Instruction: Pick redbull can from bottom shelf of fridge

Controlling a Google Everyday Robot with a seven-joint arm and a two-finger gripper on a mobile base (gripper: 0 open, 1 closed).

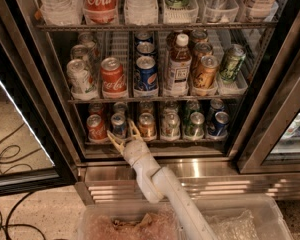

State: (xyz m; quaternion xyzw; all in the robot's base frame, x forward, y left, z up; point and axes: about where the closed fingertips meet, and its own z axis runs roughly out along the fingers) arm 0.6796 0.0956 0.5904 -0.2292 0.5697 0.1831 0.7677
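The fridge (270,99) stands open, with a black frame and wire racks of drinks. On the bottom shelf (155,141) six lanes hold cans: red, blue-silver, orange, pale, green and blue. The redbull can (118,124) is the slim blue-silver one, second lane from the left. My gripper (122,131) is open just in front of the shelf edge, its two tan fingers spread. The redbull can stands just behind the gap between them. The white arm runs down to the lower right.
A red can (96,128) and an orange can (146,126) flank the redbull can. The shelf above holds wider cans and a brown bottle (177,66). The ribbed steel base panel (225,184) lies below. A clear bin (140,224) sits at the bottom. The glass door (20,134) stands open at left.
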